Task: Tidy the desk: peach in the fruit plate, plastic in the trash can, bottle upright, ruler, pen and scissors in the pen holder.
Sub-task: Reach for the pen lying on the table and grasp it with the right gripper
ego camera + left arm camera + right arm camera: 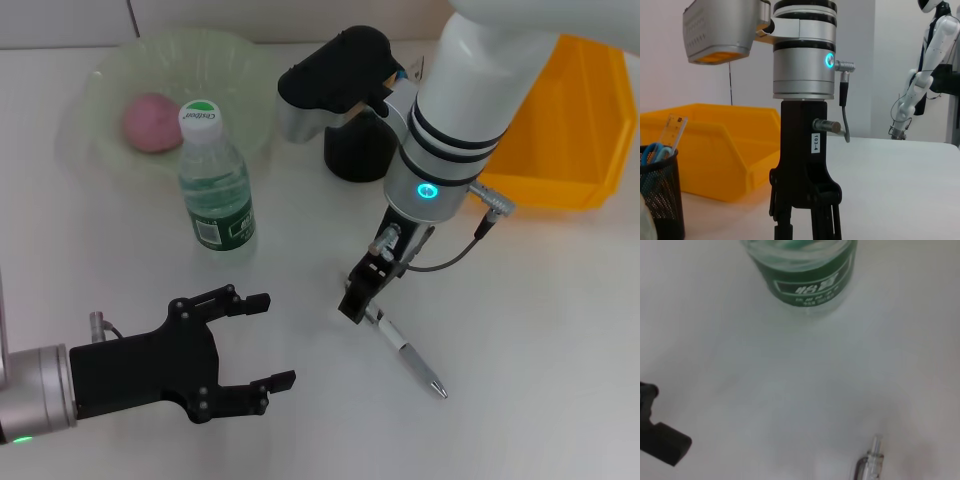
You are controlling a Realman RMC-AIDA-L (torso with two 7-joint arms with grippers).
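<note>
A white and grey pen (408, 354) lies flat on the white table, and its end also shows in the right wrist view (871, 462). My right gripper (357, 300) points down right at the pen's upper end; it also shows in the left wrist view (805, 227). The bottle (214, 185) with a green label stands upright; it shows in the right wrist view too (805, 270). The peach (152, 122) lies in the pale green fruit plate (240, 70). My left gripper (268, 342) is open and empty, low at the front left. The black mesh pen holder (659, 200) holds blue-handled scissors (652, 151) and a ruler (674, 129). Plastic shows.
The yellow bin (570, 130) stands at the back right, and it also shows in the left wrist view (715, 150). The pen holder (352, 152) stands behind my right arm, between plate and bin. A fingertip of the left gripper (662, 442) shows in the right wrist view.
</note>
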